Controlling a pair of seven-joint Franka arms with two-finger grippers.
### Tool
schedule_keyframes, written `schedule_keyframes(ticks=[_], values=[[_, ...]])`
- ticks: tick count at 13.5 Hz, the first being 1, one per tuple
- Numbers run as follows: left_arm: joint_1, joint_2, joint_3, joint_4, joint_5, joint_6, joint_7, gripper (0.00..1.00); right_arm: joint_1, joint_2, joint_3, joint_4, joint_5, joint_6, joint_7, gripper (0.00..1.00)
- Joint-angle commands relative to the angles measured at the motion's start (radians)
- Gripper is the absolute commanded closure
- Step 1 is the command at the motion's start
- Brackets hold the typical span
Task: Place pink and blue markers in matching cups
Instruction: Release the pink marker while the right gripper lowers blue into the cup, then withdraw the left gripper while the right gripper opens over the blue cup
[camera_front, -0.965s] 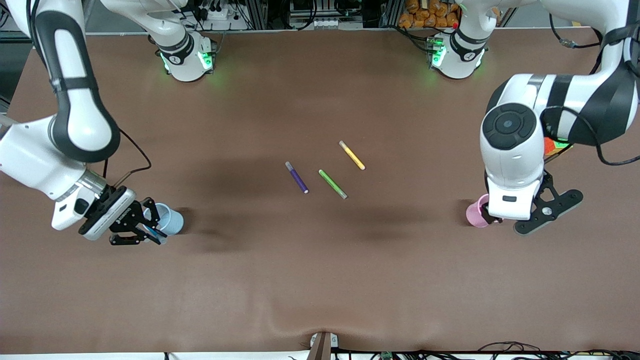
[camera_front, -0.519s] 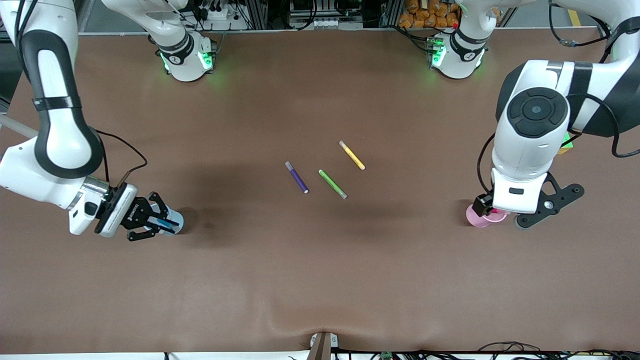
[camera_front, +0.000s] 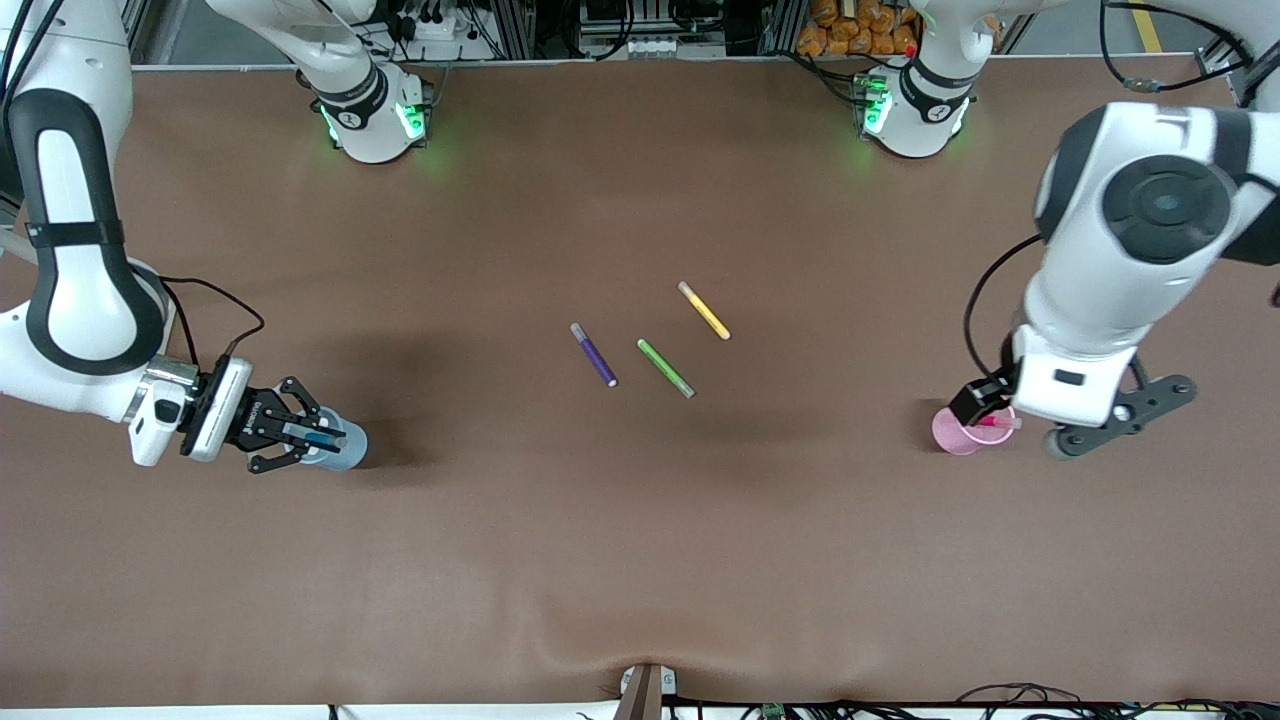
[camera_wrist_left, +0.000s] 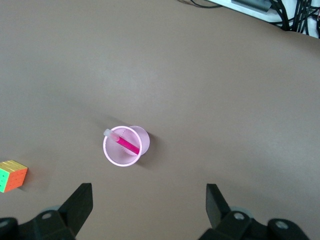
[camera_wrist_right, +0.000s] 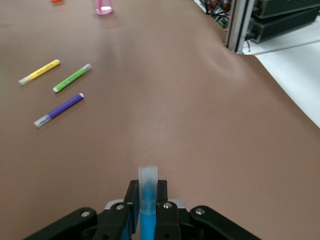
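Observation:
My right gripper (camera_front: 305, 436) is shut on the blue marker (camera_front: 322, 437) and holds it roughly level over the pale blue cup (camera_front: 348, 452). In the right wrist view the marker's clear tip (camera_wrist_right: 148, 179) sticks out past the gripper (camera_wrist_right: 148, 199); the blue cup is hidden there. The pink marker (camera_front: 996, 423) leans inside the pale pink cup (camera_front: 952, 432), its pale end over the rim. My left gripper (camera_front: 985, 405) is open and empty above that cup. The left wrist view shows the cup (camera_wrist_left: 143, 137), the marker (camera_wrist_left: 128, 145) and the gripper (camera_wrist_left: 148, 210) well apart.
Purple (camera_front: 594, 355), green (camera_front: 665, 368) and yellow (camera_front: 704, 310) markers lie at mid table; they also show in the right wrist view as purple (camera_wrist_right: 59, 110), green (camera_wrist_right: 72, 77) and yellow (camera_wrist_right: 39, 72). A colour cube (camera_wrist_left: 12, 175) sits near the pink cup.
The left arm has lifted and drawn back toward its end of the table, leaving the pink marker in the pink cup. The right gripper has swung the blue marker level over the blue cup.

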Motion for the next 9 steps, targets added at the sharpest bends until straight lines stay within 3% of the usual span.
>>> schedule_keyframes(ticks=[1, 5, 7, 9], values=[[0.056, -0.077, -0.002, -0.006, -0.078, -0.046, 0.106, 0.00, -0.040, 0.033, 0.016, 0.016, 0.035, -0.047, -0.099, 1.00], [0.117, -0.101, -0.005, -0.008, -0.171, -0.090, 0.197, 0.00, -0.065, 0.061, 0.015, 0.019, 0.072, -0.093, -0.168, 1.00], [0.168, -0.128, 0.004, -0.011, -0.292, -0.097, 0.206, 0.00, -0.071, 0.064, 0.015, 0.019, 0.072, -0.111, -0.171, 1.00], [0.139, -0.169, 0.059, -0.029, -0.304, -0.110, 0.284, 0.00, -0.082, 0.073, 0.015, 0.019, 0.072, -0.136, -0.208, 1.00]])
